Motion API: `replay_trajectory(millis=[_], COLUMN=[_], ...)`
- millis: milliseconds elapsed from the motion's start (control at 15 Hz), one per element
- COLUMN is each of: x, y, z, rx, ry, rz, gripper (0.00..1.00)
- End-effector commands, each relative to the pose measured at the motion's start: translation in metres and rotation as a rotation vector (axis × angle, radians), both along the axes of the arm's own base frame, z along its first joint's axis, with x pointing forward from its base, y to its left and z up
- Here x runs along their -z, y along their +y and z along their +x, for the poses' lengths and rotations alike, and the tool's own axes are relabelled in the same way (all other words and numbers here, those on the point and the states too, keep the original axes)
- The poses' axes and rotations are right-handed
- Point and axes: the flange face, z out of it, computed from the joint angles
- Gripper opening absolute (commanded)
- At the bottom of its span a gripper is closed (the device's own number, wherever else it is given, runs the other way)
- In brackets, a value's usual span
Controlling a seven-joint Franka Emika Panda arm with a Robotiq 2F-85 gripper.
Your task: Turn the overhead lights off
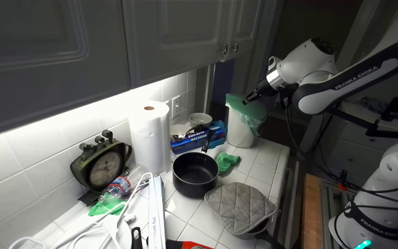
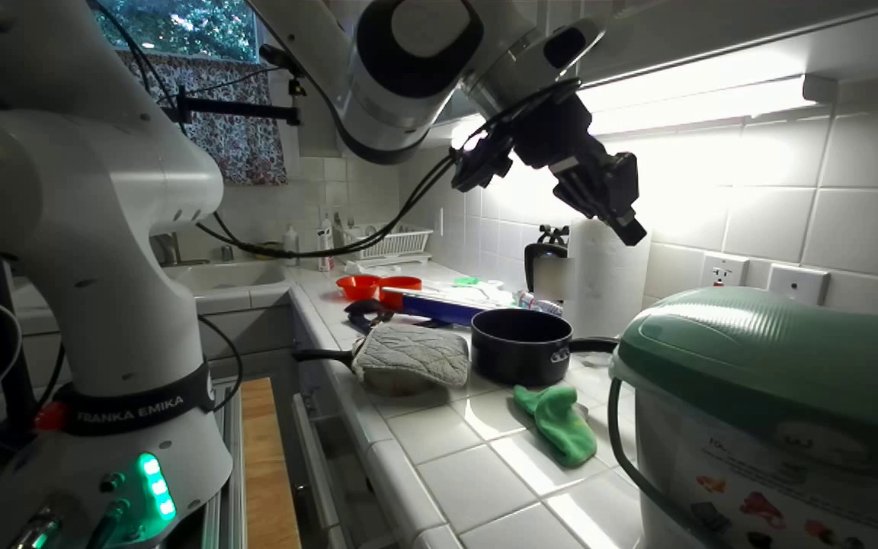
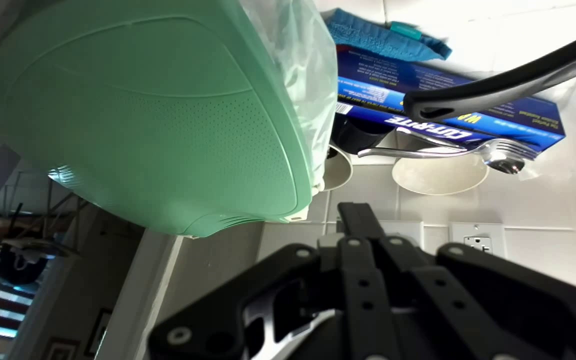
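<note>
A white switch plate [image 1: 176, 106] with a small toggle is on the tiled wall; it also shows in an exterior view [image 2: 799, 285]. In the wrist view the plate [image 3: 408, 229] is partly hidden behind my fingertips. My gripper [image 1: 245, 101] is in the air above the green-lidded bin, apart from the wall; it also shows in an exterior view [image 2: 632, 231]. Its fingertips [image 3: 358, 206] are together in the wrist view, with nothing seen between them. The light under the cabinet [image 2: 713, 103] glows brightly. The rest of the room is dim.
A white bin with a green lid [image 2: 774, 351] stands at the counter's end near the plate. A wax paper box [image 1: 199, 139], bowls [image 1: 200, 119], a paper towel roll [image 1: 149, 138] and a black pot [image 1: 195, 174] line the wall. Cabinets [image 1: 181, 38] hang above.
</note>
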Motion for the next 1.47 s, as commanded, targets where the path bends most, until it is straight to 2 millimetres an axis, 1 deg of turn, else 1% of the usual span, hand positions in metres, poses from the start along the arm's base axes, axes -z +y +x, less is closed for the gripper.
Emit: replay_trajectory(millis=[0,267,600,867,933,1067,1200,1400], x=[0.013,0.007,0.016,0.016,0.022,0.025,0.023,0.029], y=[0.004,0.012,0.013,0.013,0.011,0.008,0.004,-0.002], z=[0.009,0.016,0.021,0.021,0.022,0.022,0.028,0.035], rx=[-0.029,-0.069,-0.054,-0.052,-0.066,-0.097,-0.138,-0.179], ry=[-0.063,-0.138,-0.115,-0.115,-0.119,-0.158,-0.212,-0.253], rz=[-0.019,-0.090,-0.090,-0.091,-0.082,-0.080,-0.086,-0.081], gripper=[0.00,0.00,0.01,0.00,0.00,0.00,0.00,0.00])
